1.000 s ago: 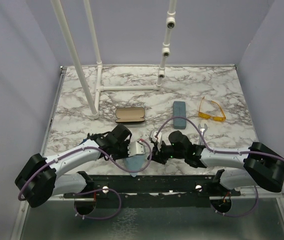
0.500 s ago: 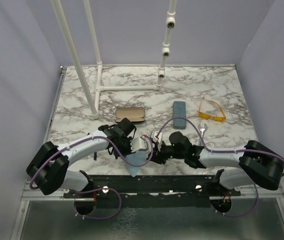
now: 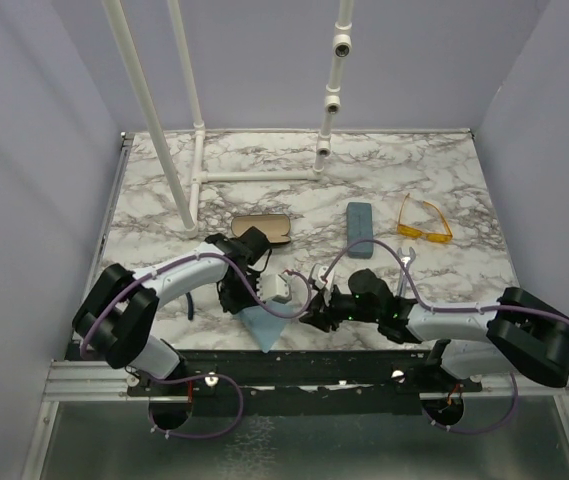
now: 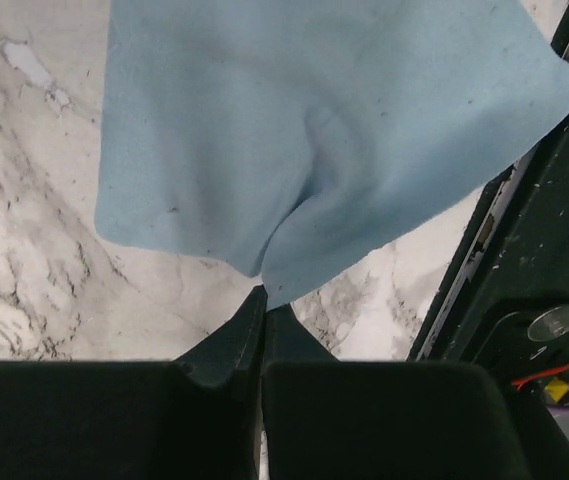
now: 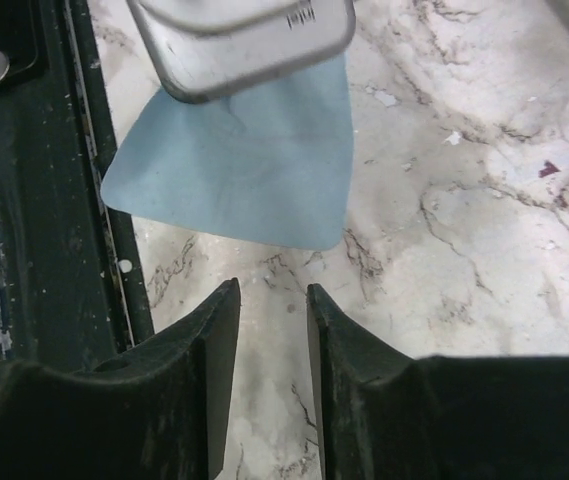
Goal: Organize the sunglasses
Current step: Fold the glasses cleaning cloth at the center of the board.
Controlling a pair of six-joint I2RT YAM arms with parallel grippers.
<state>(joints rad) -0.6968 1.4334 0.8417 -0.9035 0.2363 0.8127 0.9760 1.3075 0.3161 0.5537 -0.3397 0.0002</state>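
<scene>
Marble table top (image 3: 444,170) with grey veins sits under white pipes (image 3: 259,176). Yellow-orange plastic sunglasses (image 3: 424,222) lie at the back right, near a blue-grey oblong case (image 3: 360,230). The left gripper (image 4: 264,300) pinches a soft light-blue cloth (image 4: 314,130). The right gripper (image 5: 269,300) is a little open, holding nothing, close to the cloth.

blue cloth (image 4: 314,130), upper part off-frame
</scene>
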